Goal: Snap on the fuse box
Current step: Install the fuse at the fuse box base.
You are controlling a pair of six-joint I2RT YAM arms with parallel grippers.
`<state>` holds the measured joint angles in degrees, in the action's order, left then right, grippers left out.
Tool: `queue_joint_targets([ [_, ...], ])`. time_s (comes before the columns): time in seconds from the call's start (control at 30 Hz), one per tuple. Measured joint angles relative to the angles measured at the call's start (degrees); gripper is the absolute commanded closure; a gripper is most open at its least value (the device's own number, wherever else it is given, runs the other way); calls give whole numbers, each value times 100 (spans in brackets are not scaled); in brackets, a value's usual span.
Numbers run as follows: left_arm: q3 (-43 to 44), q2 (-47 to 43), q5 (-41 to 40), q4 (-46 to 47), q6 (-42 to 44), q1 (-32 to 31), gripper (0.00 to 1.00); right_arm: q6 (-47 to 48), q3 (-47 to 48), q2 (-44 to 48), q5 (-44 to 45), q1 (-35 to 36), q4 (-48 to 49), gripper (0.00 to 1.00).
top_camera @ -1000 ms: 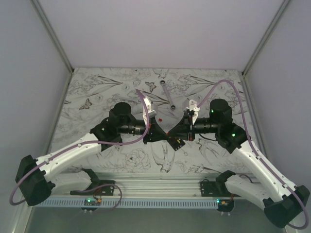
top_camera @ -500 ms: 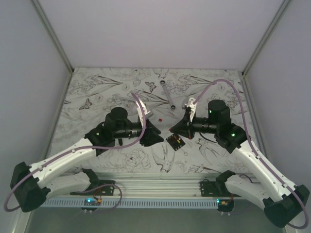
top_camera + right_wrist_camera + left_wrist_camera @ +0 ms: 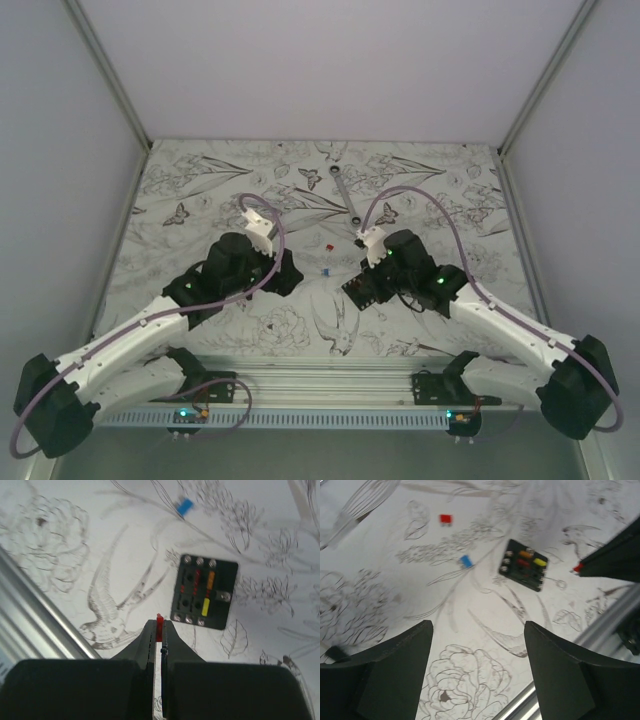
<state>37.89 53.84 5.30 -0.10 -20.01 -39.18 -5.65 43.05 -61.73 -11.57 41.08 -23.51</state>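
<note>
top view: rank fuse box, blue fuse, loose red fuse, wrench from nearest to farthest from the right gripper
From the right gripper, gripping a red fuse:
1. fuse box, at its fingertips
2. blue fuse, toward the left arm
3. loose red fuse, behind the blue one
4. wrench, farthest back

The fuse box (image 3: 359,291) lies on the counter (image 3: 200,200) toward the near edge; one loose fuse (image 3: 324,270) lies left of it; a second fuse (image 3: 329,243) behind that; the wrench (image 3: 346,198) farther back.
</note>
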Motion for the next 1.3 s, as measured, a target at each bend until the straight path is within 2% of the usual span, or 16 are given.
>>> queue_joint_targets([
  [0.2,-210,22,-389,-136,-284,479,7,-125,-291,-452,595,22,52,100],
  [0.4,-229,149,-503,-179,-466,695,0,-122,-308,-883,852,33,315,100],
  [1.3,-229,240,-542,-278,-616,846,0,-122,-313,-1617,1067,39,660,100],
])
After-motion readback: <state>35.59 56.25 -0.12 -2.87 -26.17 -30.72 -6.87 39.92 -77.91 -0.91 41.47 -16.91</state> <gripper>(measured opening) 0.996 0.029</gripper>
